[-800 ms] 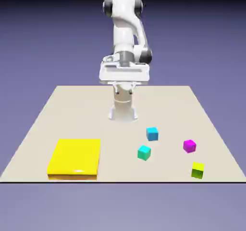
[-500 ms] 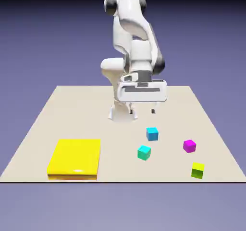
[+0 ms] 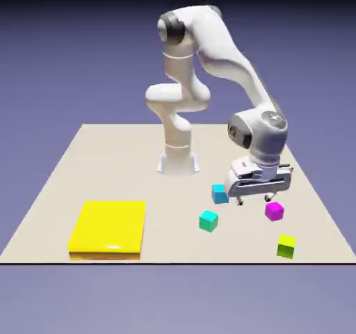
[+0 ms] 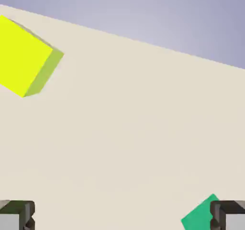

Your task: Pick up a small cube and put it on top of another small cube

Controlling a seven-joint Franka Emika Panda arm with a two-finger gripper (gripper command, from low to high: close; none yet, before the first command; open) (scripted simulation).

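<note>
My beige table (image 3: 104, 158) carries a flat yellow slab (image 3: 108, 228), two cyan-blue cubes (image 3: 220, 193) (image 3: 208, 220), the small magenta cube (image 3: 274, 211) and a yellow-green cube (image 3: 286, 245).

A flat yellow slab (image 3: 108, 228) lies on the beige table (image 3: 55, 179), well apart from a yellow-green cube (image 3: 286, 245).

The arm reaches low over the table, its tool (image 3: 255, 200) spread wide, empty.

small cube (image 3: 274, 211): magenta, plain
2 cubes (image 3: 220, 193) (image 3: 208, 220): cyan (teal-ish)
cube (image 3: 286, 245): yellow-green
slab (image 3: 108, 229): yellow
table (image 3: 90, 165): beige
arm (image 3: 229, 58): white
</note>
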